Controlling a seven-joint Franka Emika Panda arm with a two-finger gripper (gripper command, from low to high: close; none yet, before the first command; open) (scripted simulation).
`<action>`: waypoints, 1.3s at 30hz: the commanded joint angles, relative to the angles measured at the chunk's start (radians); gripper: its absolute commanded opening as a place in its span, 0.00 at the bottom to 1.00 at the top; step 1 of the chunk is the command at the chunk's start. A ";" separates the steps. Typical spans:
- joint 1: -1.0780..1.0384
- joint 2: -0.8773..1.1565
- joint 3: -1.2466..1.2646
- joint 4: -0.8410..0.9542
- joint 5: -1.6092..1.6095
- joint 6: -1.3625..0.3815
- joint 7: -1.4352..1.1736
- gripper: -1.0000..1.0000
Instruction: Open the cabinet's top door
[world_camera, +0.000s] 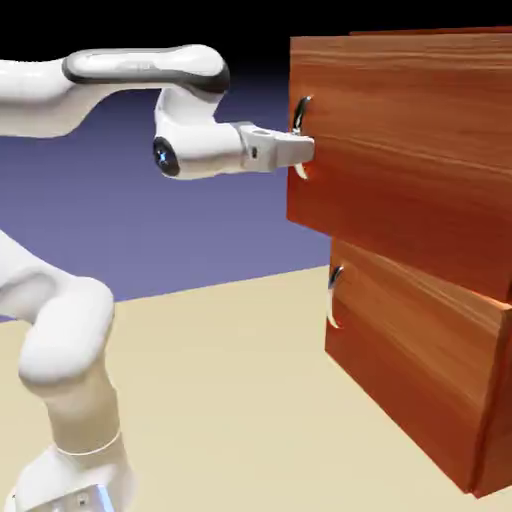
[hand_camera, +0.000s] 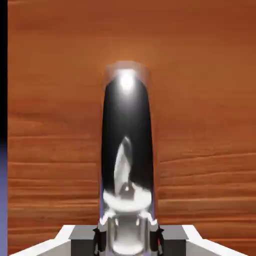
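The claw (world_camera: 300, 147) is clamped on the handle (hand_camera: 126, 145) of the top door (world_camera: 400, 150), at the door's left edge in the exterior view. A slip off the curved, glossy metal is likely if a straight pull is used, since the door is expected to swing in an arc.

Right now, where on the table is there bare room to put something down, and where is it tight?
The tan table lies bare between the robot's base and the cabinet, back to its far edge. It is tight up at the top door: the gripper sits at the silver handle, which fills the space between the fingers in the hand view.
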 joint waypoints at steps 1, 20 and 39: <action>0.036 -0.012 -0.030 -0.019 -0.028 -0.002 0.012 0.00; 0.725 -0.357 -0.557 -0.299 -0.645 0.166 0.255 0.00; 0.547 -0.671 -0.650 -0.531 -1.420 -0.154 0.945 0.00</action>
